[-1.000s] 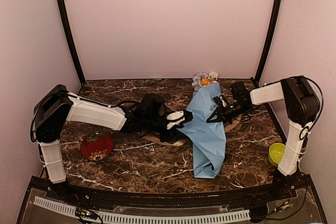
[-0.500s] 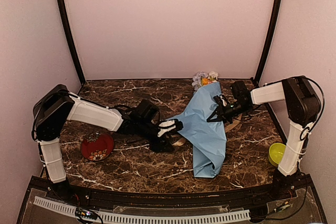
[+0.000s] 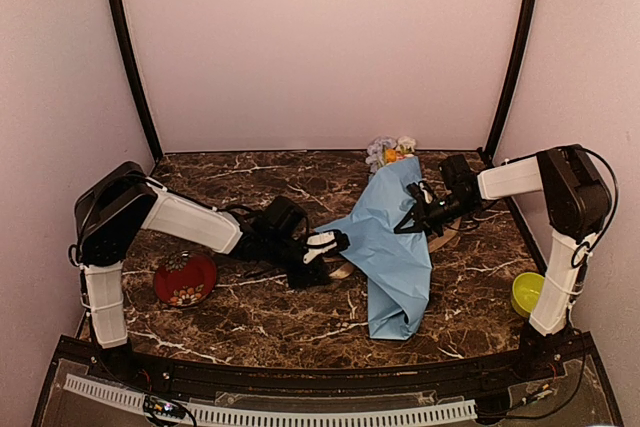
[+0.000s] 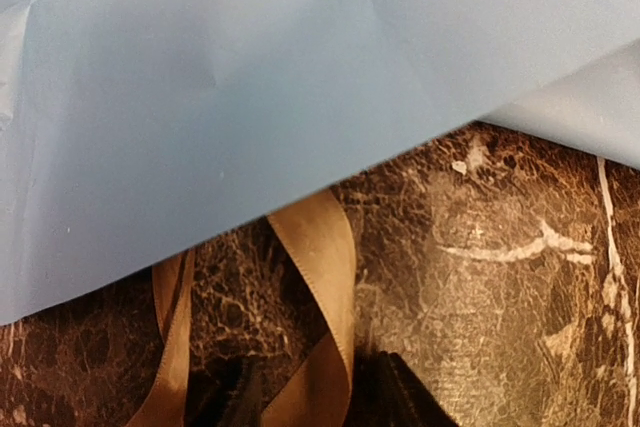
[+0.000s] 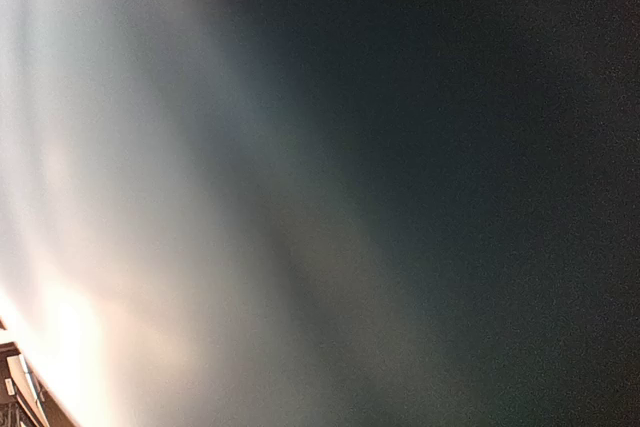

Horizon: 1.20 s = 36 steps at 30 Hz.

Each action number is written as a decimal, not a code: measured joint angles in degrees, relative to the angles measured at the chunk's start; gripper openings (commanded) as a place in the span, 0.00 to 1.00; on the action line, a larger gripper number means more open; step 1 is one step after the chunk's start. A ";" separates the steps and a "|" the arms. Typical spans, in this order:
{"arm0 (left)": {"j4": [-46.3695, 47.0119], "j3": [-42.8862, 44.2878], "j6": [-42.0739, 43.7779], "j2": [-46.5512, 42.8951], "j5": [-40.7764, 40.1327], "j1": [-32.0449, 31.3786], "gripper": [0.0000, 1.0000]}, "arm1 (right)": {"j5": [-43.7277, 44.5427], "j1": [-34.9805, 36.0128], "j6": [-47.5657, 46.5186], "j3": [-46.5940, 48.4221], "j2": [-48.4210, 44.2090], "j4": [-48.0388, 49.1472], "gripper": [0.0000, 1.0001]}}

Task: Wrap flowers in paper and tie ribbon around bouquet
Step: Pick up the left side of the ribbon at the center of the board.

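The left gripper [image 3: 325, 244] has pulled back from the bouquet [image 3: 398, 237] and now sits just off its left side, a little lower. On that same side a flap of the paper [image 3: 340, 227] has spread outward, over the ribbon [image 4: 322, 277].

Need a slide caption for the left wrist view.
A light-blue paper sheet overhangs looped tan satin ribbon on dark marble table; left gripper open astride the ribbon.

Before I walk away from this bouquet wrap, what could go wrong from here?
The ribbon runs under the paper, so the left claw pulling it may drag the paper open. The right claw seems to pinch thin paper at one side only; it might tear or slip loose.
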 measured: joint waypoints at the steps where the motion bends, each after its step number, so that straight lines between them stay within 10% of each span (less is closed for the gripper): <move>1: 0.26 0.02 0.02 0.02 -0.09 0.00 0.14 | -0.02 0.00 0.02 0.00 0.00 0.02 0.00; 3: 0.28 0.02 -0.52 0.04 -0.04 0.00 0.00 | -0.02 0.00 0.02 0.00 0.00 0.04 0.00; 21: -13.62 -4.50 -1.14 -24.61 24.26 -1.75 0.00 | 0.07 0.00 -0.28 0.09 0.00 -0.11 0.00; 27: -2.99 -8.20 -10.36 -36.30 25.70 9.57 0.00 | 0.28 0.02 -1.64 0.07 0.00 -0.39 0.00; 36: 3.58 -0.72 -19.56 -29.66 22.16 19.15 0.00 | -0.22 0.92 -2.80 0.07 -0.02 -0.24 0.00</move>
